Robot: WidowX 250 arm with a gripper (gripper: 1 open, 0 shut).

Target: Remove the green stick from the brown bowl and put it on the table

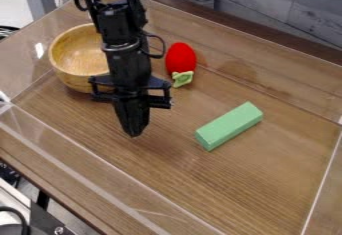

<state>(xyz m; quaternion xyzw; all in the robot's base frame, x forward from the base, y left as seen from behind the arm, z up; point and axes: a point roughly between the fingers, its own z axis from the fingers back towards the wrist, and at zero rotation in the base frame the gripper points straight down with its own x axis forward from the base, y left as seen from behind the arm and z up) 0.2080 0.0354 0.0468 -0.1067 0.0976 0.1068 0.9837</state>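
Round light-brown wooden bowl with thick rim (70, 57): sits upright on the brown wood-grain worktop (167, 184), towards the upper left of the view. Part of its inside shows pale and bare; the black metal robot arm (118, 24) hides the right side, so can't vouch for the full contents.

Plain light-green rectangular block (229, 125) is out of the bowl. Lies flat on the worktop, right of centre in view, set at a diagonal, well apart from the bowl and touching nothing but the wood (that's the task's stick, so it's where it was asked to be).

Red strawberry toy with a small green leaf (181, 61): also on the worktop, outside the bowl, just beside the arm on its right in view. Leaf end points down the view, towards the block.

Jaws (132, 130): closed, tips together, nothing in them. They point down at the worktop between bowl and block, nearer the bowl side. Can't tell from this angle whether the tips touch the wood.

Edges: low clear acrylic wall (27, 144) runs along the left side. Block has bare wood all round, with room on its right before the worktop's right edge and a wide open stretch below it. Bowl is tighter: left edge on one side, arm on the other.
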